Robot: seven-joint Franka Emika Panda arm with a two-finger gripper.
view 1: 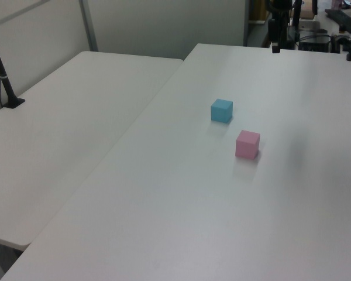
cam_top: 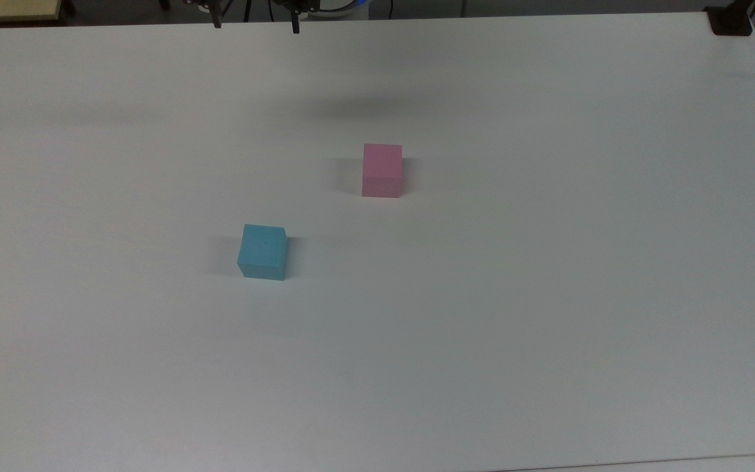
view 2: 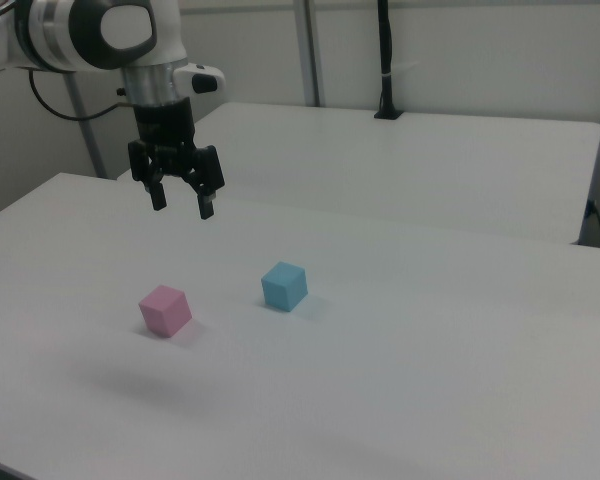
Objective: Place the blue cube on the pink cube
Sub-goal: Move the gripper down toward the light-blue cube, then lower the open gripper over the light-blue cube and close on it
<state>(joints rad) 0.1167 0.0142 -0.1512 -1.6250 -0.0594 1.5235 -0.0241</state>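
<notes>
The blue cube (cam_top: 263,252) rests on the white table (cam_top: 548,295), left of and nearer than the pink cube (cam_top: 382,170) in the top view. They stand apart, about two cube widths between them. The left view has the blue cube (view 1: 222,110) just beyond the pink cube (view 1: 247,144). In the right view my gripper (view 2: 183,203) hangs open and empty high above the table, up and behind the pink cube (view 2: 165,309), with the blue cube (view 2: 284,286) to the right view's right. Its fingertips (cam_top: 217,23) poke in at the top view's upper edge.
A second white table (view 1: 64,117) adjoins on the left view's left, with a black post (view 1: 4,82) clamped to it. A black clamp (cam_top: 730,19) sits at the top view's far right table corner. Equipment (view 1: 316,29) stands beyond the table's far end.
</notes>
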